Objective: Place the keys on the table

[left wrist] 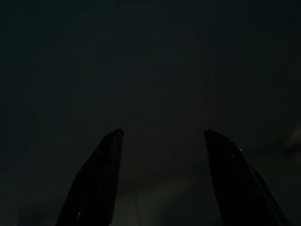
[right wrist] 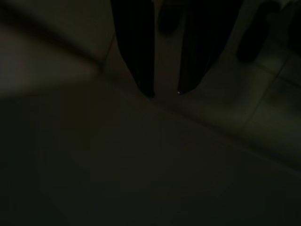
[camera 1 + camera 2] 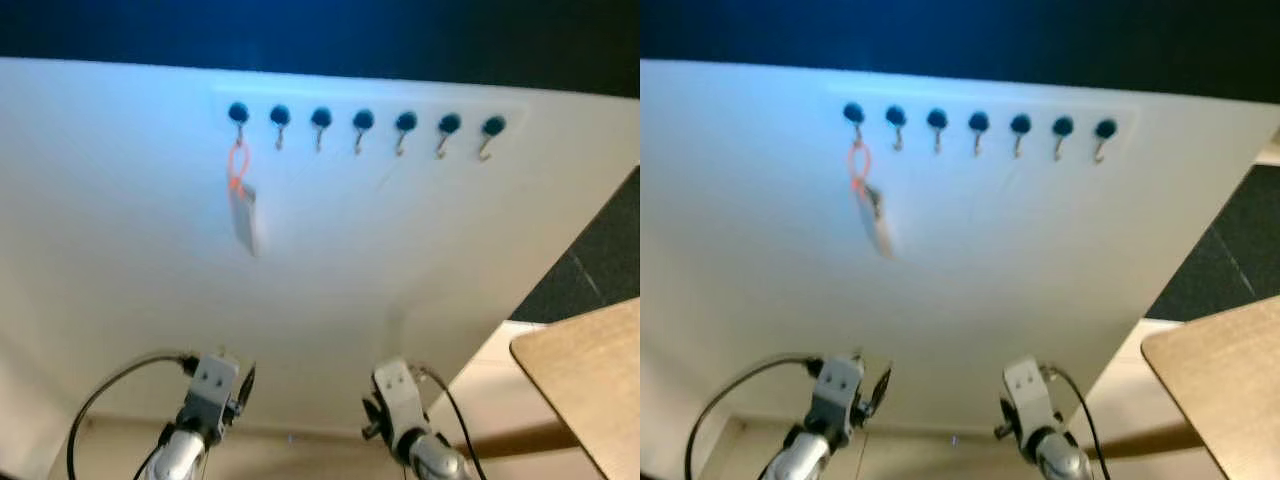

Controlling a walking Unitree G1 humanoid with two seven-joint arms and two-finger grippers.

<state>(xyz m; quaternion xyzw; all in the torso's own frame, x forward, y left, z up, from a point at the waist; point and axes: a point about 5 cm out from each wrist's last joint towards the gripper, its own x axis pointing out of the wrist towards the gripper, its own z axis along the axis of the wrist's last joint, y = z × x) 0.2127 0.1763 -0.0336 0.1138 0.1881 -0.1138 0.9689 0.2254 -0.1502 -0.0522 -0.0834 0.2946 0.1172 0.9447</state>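
Observation:
The keys (image 3: pixel 243 208) hang on the white wall from the leftmost of a row of dark-knobbed hooks (image 3: pixel 362 122), by an orange loop (image 3: pixel 237 166) with a pale tag below it. The wooden table (image 3: pixel 590 372) shows one corner at the lower right. Both silver arms hang low, well beneath the keys: the left arm (image 3: pixel 205 395) and the right arm (image 3: pixel 402 402). In the dark left wrist view my left gripper (image 1: pixel 162 133) stands open and empty. My right gripper (image 2: pixel 164 93) has its fingers close together, holding nothing, over a dim tiled floor.
The white wall panel (image 3: pixel 400 260) fills the space straight ahead, with six bare hooks right of the keys. A dark floor area (image 3: pixel 600 265) lies beyond the panel's right edge, above the table. Pale floor (image 3: pixel 490 390) runs between wall and table.

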